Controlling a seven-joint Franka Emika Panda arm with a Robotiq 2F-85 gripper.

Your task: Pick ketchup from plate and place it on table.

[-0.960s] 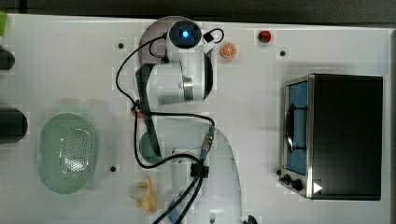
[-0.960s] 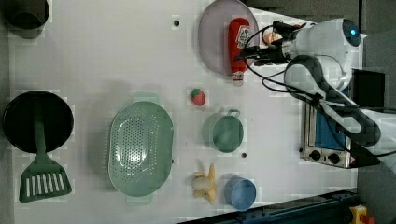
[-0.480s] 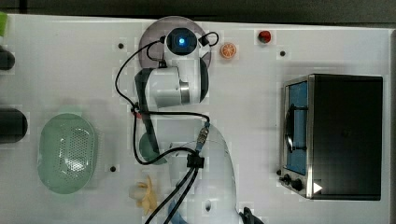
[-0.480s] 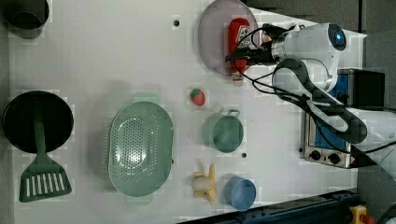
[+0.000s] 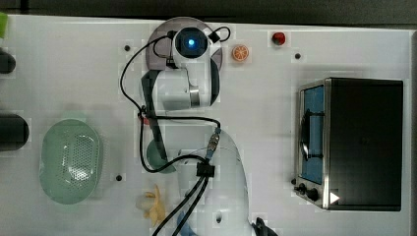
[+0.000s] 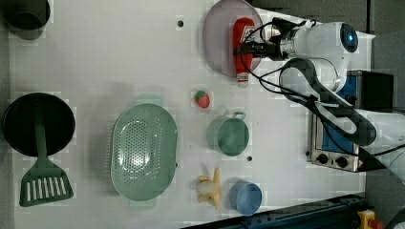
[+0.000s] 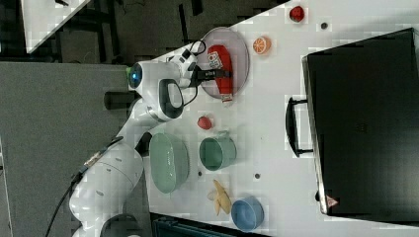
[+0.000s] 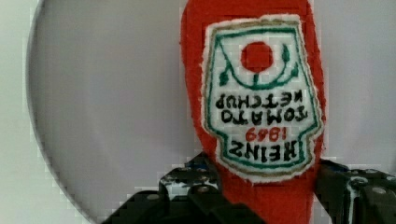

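The claw (image 8: pixel 261 196) straddles the ketchup (image 8: pixel 252 93) below its label, fingers touching; it looks soft, light plush, easily squeezed mid-body.

Between the gripper's (image 8: pixel 261 196) black, matt fingers (image 8: pixel 191 184), whose faces show small bright screw heads, the ketchup (image 8: pixel 254 93) looks like soft red cloth with a fuzzy nap, and its white label looks stitched on, with embroidered green and red lettering. Under it the plate (image 8: pixel 112 116) is smooth and matt, with no pattern. The table (image 6: pixel 119 57) around the plate is plain white and dull. The arm (image 5: pixel 184 86) behind the gripper has a glossy white plastic shell. Well away from the gripper, the oven (image 5: pixel 351 142) has a brushed metal front frame and a matt black top, and the green basket (image 6: pixel 143 151) looks like perforated plastic.
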